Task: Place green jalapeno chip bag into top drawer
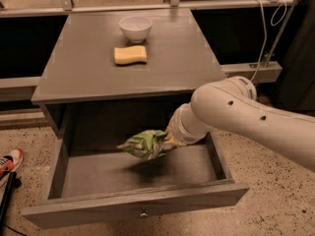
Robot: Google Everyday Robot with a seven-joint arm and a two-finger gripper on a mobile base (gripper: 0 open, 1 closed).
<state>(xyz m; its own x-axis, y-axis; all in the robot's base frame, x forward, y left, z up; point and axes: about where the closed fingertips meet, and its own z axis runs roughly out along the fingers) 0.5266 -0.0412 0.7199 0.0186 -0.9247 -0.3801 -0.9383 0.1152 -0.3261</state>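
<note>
The green jalapeno chip bag [145, 144] is a crumpled green foil bag with white patches. It hangs in the air above the floor of the open top drawer [133, 203], near its middle. My gripper [170, 140] is opening at the bag's right end, reaching in from the right under the table's front edge. The white arm [236, 114] hides most of the fingers. The drawer is pulled far out, with its small metal knob [142, 213] on the front panel.
The grey table top [83, 73] carries a yellow sponge [130, 55] and a white bowl [135, 28] at the back. A red and white shoe [9, 162] lies on the speckled floor at the left. Cables hang at the right rear.
</note>
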